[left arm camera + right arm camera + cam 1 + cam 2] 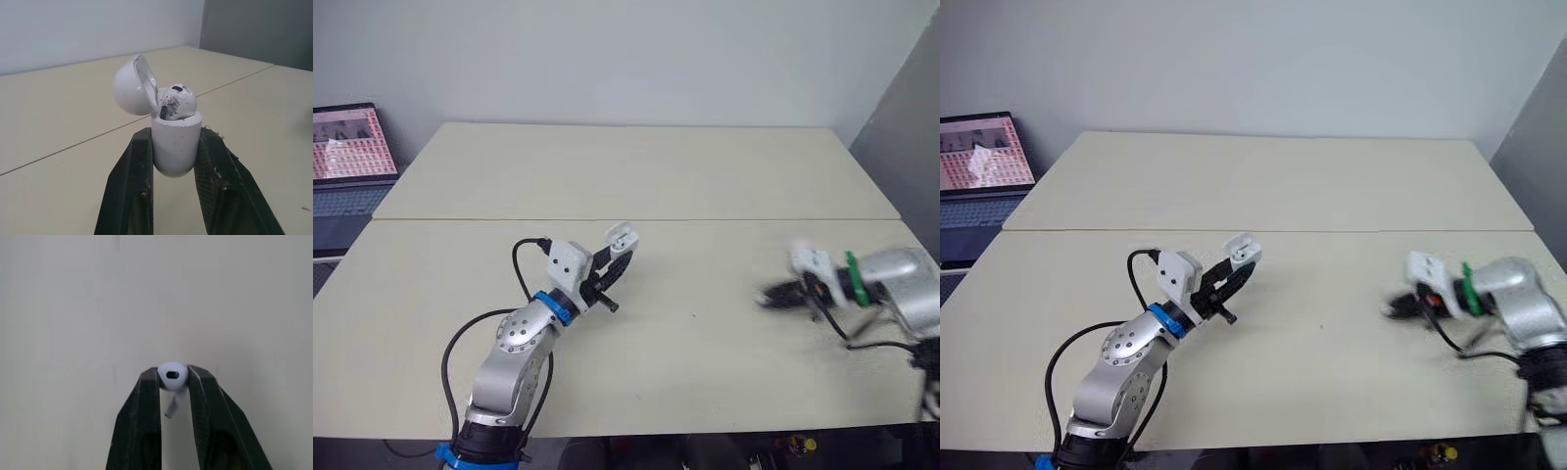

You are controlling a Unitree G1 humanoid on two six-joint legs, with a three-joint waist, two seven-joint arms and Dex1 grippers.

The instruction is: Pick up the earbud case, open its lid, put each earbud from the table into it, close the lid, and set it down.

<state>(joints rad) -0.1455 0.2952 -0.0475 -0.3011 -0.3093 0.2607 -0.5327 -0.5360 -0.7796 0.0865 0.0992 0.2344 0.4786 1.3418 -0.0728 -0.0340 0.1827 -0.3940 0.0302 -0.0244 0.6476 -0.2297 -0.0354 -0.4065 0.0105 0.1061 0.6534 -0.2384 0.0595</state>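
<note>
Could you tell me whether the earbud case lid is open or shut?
Open: the lid is hinged back from the case, which the left gripper holds, and one earbud sits inside.

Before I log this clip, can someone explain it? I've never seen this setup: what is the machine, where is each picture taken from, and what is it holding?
It is a two-armed humanoid robot, and each arm ends in a two-fingered tool. The two wide pictures come from cameras on its head, looking down over a pale table. A laptop sits beside the table's left edge. The two close-ups come from cameras on the wrists, looking along the black fingers. The left tool is shut on a white earbud case, held above the table, with its lid open and one earbud inside. The right tool is shut on the second earbud, pinching its head.
</note>
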